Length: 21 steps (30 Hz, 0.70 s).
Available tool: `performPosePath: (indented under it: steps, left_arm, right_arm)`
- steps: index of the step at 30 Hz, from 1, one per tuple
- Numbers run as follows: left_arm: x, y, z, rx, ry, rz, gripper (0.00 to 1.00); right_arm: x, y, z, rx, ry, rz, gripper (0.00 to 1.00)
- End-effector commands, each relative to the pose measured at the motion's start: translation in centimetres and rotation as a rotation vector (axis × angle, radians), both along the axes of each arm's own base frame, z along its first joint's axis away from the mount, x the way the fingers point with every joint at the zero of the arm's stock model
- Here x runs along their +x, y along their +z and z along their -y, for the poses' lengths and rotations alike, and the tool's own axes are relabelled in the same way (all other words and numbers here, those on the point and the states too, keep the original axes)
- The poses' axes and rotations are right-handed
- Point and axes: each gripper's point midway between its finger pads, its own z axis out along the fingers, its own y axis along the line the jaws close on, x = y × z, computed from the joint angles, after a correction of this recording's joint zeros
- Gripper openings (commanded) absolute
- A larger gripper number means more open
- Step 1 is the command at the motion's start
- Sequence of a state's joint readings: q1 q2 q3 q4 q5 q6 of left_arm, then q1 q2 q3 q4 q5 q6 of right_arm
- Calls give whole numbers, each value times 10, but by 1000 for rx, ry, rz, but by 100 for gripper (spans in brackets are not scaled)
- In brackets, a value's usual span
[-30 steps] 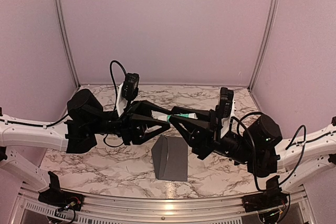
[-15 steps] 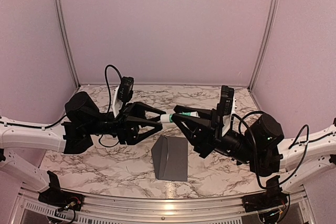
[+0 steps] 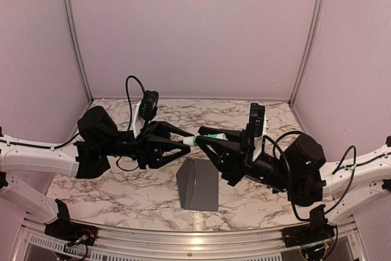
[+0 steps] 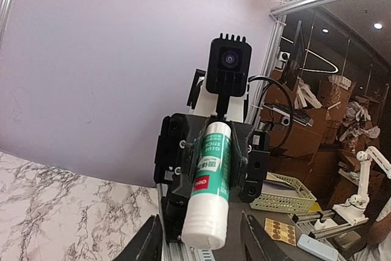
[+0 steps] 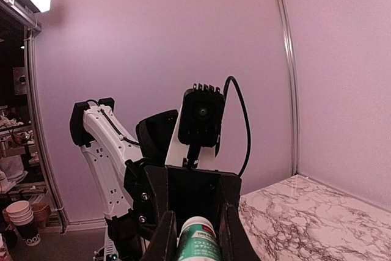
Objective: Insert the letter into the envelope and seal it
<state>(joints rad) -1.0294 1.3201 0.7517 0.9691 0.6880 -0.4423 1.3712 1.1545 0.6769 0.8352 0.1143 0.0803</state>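
Note:
The dark grey envelope [image 3: 198, 184] lies on the marble table [image 3: 122, 197] near the front, its flap raised. The letter is not in view. Above it, my right gripper [image 3: 200, 137] [image 5: 197, 236] is shut on a white-and-green glue stick [image 3: 212, 133] [image 5: 198, 242] and holds it level in the air. My left gripper [image 3: 190, 141] [image 4: 201, 238] faces it, open. Its fingers [image 4: 149, 241] stand either side of the stick's white cap end [image 4: 204, 224] with a gap on each side.
Pale enclosure walls stand at the back and both sides, with metal corner posts [image 3: 73, 35]. An aluminium rail [image 3: 195, 239] runs along the table's near edge. Both arms meet over the table's middle, just behind the envelope.
The left gripper drew back from the glue stick half a second ago. The two grippers have since closed the distance again, and the cap end sits between the open left fingers.

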Motion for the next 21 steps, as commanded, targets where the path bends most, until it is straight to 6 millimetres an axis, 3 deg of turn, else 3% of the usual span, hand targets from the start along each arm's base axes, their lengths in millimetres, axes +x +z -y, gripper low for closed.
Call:
performPosePath:
  steps: [1,11,21]
  left_arm:
    - [-8,22,-3,-64,-30,44,42]
    - [-8,17,-3,-58,-28,45,2]
    - [-4,8,-10,-46,4,37,0]
  right_arm:
    - [3,7,-2,14,-2,-10,0]
    - [2,8,-2,19,3,-10,0]
    - [-2,26,28,69,69,-53,0]
